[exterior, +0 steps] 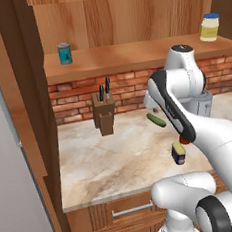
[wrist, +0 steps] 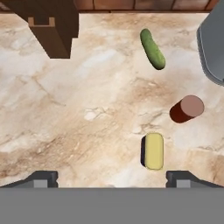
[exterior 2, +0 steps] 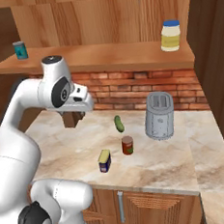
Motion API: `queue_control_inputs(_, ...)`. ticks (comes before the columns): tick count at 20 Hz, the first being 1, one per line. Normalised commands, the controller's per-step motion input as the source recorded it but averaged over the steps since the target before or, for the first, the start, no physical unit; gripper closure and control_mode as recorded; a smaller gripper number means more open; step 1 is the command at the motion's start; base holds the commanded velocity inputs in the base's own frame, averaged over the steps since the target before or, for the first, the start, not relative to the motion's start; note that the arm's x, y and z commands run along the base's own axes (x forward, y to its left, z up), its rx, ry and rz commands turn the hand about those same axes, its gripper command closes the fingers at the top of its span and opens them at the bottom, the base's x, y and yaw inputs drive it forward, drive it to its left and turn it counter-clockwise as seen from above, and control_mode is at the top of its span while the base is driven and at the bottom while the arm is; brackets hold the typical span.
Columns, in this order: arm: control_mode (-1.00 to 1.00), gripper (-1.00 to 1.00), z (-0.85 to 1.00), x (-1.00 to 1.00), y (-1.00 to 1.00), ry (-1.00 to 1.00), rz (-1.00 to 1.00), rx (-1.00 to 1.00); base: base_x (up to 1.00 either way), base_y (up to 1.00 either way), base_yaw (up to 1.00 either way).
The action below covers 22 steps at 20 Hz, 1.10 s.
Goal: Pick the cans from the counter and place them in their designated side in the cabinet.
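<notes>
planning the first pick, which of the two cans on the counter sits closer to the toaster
The red-brown can; it stands nearer the grey toaster, while the blue can with the yellow top sits farther away, toward the counter's front edge.

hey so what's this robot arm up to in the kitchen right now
The robot arm is hanging over the counter with its gripper open and empty, looking down at two cans it has not picked up yet. The blue and yellow can and the red-brown can stand close together on the counter, near a pickle and a toaster. Up on the cabinet shelf, a teal can sits on one side and a pale jar on the other.
</notes>
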Motion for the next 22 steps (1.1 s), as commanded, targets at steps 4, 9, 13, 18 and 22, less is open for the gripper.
queue_control_inputs(4,-1.00,-1.00,-0.19,-0.08,-0.16,0.00,-0.01,0.00,0.00,0.00,0.00)
queue_control_inputs(9,-1.00,-1.00,-0.19,-0.12,-0.14,0.00,-0.01,0.00,0.00,0.00,0.00)
queue_control_inputs(13,-1.00,-1.00,-0.16,-0.13,-0.13,0.00,0.00,0.00,0.00,0.00,0.00)
queue_control_inputs(18,-1.00,-1.00,-0.20,-0.11,-0.09,0.00,-0.01,0.00,0.00,0.00,0.00)
queue_control_inputs(22,-1.00,-1.00,-0.20,-0.05,-0.03,0.00,-0.01,-0.01,0.00,0.00,0.00)
